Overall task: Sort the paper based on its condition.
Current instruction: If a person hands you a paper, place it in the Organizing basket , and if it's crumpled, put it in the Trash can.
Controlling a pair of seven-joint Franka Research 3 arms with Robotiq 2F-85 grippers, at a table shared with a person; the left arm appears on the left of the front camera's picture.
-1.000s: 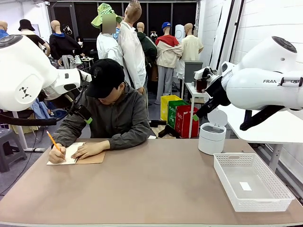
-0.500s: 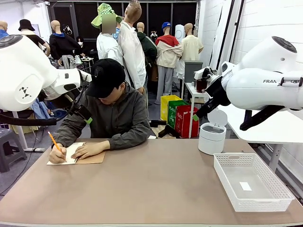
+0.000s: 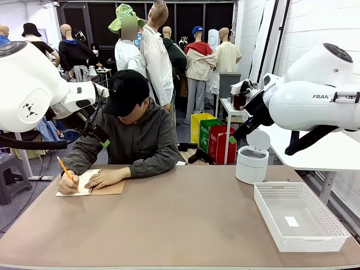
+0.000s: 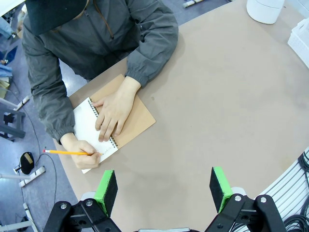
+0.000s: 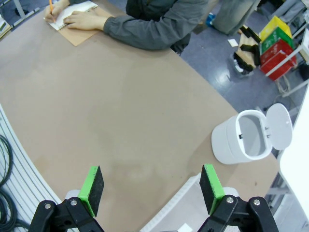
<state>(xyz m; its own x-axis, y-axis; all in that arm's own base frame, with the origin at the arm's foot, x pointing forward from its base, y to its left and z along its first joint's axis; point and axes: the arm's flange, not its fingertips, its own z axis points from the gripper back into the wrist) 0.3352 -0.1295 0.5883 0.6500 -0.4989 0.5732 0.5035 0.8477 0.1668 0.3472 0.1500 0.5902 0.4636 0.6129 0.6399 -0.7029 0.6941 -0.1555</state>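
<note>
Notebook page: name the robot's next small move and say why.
Probably wait, with the robot's left hand and right hand open above the table. The person is writing on the page with a pencil, the other palm pressing the notebook flat; the page sits in the spiral binding, so nothing loose is there to grasp.

**Workshop room around a brown table**

The brown table (image 3: 185, 225) has a plain matt top, and its far edge is straight. To its right rises a white-painted brick wall (image 3: 323, 28), with a white tabletop (image 3: 332, 152) just beside the table. Beyond the table's far right corner, yellow, green and red crates (image 3: 216, 138) stand on the floor below a small white side table (image 3: 228, 107). Left of the table, a grey stool (image 3: 8, 169) sits on the blue-grey floor (image 3: 17, 208). Dark panels (image 3: 104, 22) line the wall far behind the table. The light is even.
</note>
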